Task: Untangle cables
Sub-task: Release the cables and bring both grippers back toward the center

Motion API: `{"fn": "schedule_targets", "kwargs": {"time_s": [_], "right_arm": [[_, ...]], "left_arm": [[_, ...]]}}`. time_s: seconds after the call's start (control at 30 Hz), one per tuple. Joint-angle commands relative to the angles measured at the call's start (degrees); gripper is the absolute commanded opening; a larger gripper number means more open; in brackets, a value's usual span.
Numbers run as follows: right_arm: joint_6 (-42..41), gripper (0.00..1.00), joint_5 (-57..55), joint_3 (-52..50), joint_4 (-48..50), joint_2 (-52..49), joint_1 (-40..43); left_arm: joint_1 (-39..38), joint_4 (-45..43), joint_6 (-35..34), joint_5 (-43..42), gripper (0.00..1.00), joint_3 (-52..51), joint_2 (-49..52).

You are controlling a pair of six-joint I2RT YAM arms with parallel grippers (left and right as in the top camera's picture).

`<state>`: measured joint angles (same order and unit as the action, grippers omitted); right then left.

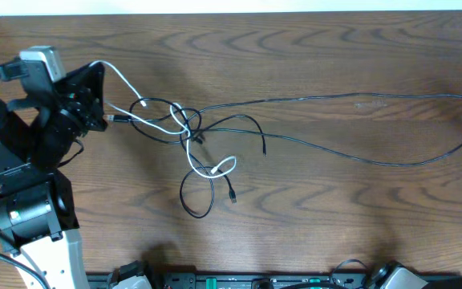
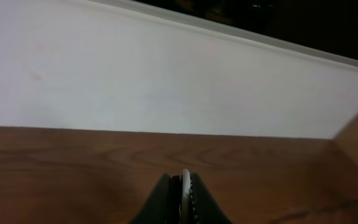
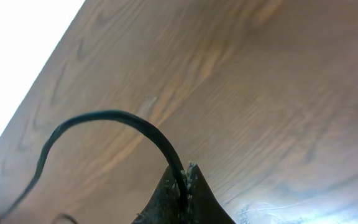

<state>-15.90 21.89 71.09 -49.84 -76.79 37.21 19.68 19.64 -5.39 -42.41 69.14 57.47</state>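
- Left gripper (image 2: 184,180) is clamped on the white cable (image 1: 119,78); the knot (image 1: 184,120) lies near it.
- Right gripper (image 3: 184,174) is clamped on the black cable (image 1: 359,100), which runs leftward to the knot, well apart.

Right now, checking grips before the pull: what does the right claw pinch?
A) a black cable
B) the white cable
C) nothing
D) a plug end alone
A: the right wrist view shows the right claw shut on a black cable that arches away from it.

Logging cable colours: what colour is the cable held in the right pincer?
Black. The cable shows best in the right wrist view, clamped in the right pincer.
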Motion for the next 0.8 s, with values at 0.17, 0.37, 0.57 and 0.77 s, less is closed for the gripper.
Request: {"fn": "schedule_targets", "kwargs": {"time_s": [0.17,0.37,0.57,0.77], "right_arm": [[4.0,0.01,2.9,1.2,0.9,-1.3,-5.0],[0.0,0.20,-3.6,1.2,-0.9,-1.6,-5.3],[3.8,0.99,-2.6,1.2,-1.3,-1.6,-5.5],[19.8,0.99,25.6,1.2,-0.8,-1.6,-7.9]], "left_arm": [[-9.1,-0.2,-0.7,-2.9,0.08,1.3,0.4],[-17.9,-0.7,-0.7,-6.0,0.08,1.3,3.8],[-23.2,-2.0,-0.7,-6.0,0.08,1.3,5.1],[-27.7,-2.2,-0.7,-6.0,0.08,1.3,5.2]]}}
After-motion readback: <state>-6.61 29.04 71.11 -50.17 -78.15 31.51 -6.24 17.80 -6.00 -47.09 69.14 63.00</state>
